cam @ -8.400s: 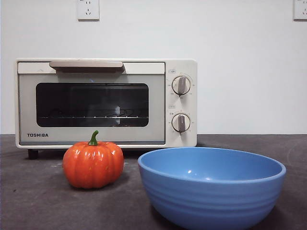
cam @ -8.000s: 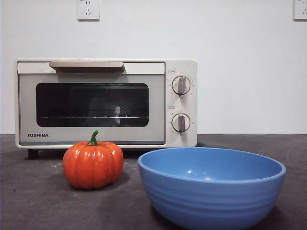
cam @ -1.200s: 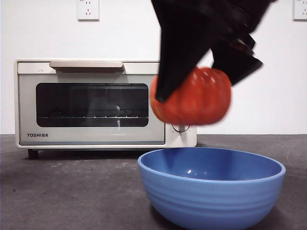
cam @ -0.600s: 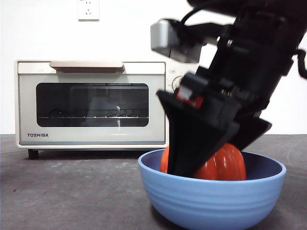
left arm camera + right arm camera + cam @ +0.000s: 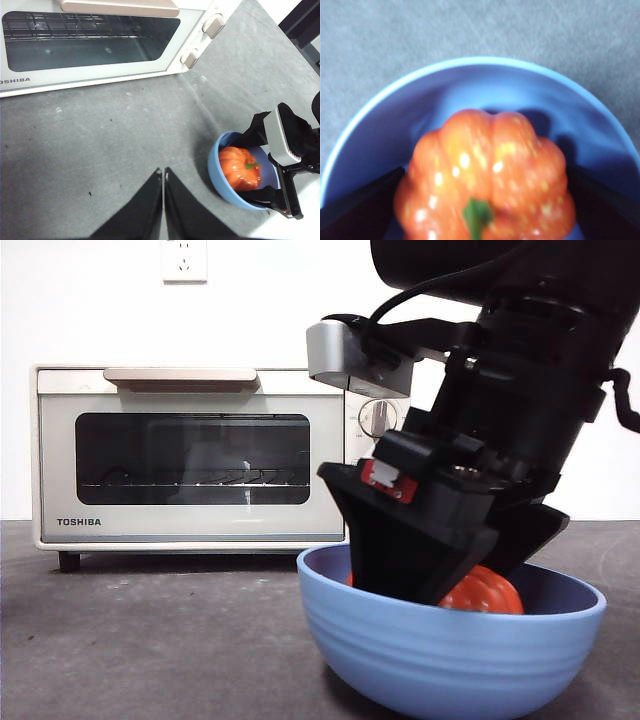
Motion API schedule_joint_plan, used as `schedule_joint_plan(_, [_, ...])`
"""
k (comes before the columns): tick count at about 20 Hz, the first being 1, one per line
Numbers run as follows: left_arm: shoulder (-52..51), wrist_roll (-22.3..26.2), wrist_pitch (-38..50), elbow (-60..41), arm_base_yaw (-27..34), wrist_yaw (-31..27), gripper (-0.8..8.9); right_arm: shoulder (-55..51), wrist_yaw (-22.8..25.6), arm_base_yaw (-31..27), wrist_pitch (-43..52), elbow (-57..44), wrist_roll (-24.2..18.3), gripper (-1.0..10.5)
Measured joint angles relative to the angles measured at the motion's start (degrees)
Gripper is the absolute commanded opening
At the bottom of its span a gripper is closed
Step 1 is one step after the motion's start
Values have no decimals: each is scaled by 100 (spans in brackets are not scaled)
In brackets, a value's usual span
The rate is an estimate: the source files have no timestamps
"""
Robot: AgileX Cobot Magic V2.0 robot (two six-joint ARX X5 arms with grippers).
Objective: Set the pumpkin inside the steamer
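Carried from the surface into the blue bowl (image 5: 450,650), the pumpkin (image 5: 485,180) sits between the right gripper (image 5: 440,565) jaws, grip uncertain; the left gripper (image 5: 163,172) waits closed; next, open the shut steamer (image 5: 200,455) door.

A plain white wall (image 5: 120,320) stands at the back. A white socket (image 5: 184,259) sits high on it, near 11 o'clock. A dark gray table (image 5: 150,640) fills the low part, from 3 to 9 o'clock.
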Motion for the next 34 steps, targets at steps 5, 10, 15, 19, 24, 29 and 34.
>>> schedule_joint_plan(5, [0, 0, 0, 0, 0, 0, 17, -422, 7, 0, -264, 256, 0, 518])
schedule_joint_plan(10, [0, 0, 2, 0, 0, 0, 17, -905, 216, -2, -763, 688, -2, 517])
schedule_joint_plan(15, [0, 0, 2, 0, 0, 0, 17, -1775, 286, -540, -1259, 817, 120, 516])
schedule_joint_plan(19, [0, 0, 0, 0, 0, 0, 17, -2282, -516, -1318, -1547, 804, 151, 508])
schedule_joint_plan(24, [0, 0, 2, 0, 0, 0, 17, -2485, -1716, -2081, -1609, 407, 153, 505])
schedule_joint_plan(29, [0, 0, 61, 0, 0, 0, 17, -2476, -1818, -2223, -1416, 153, 155, 504])
schedule_joint_plan(34, [37, -109, 568, 0, 0, -20, 16, -2476, -1808, -2225, -1414, 153, 155, 504])
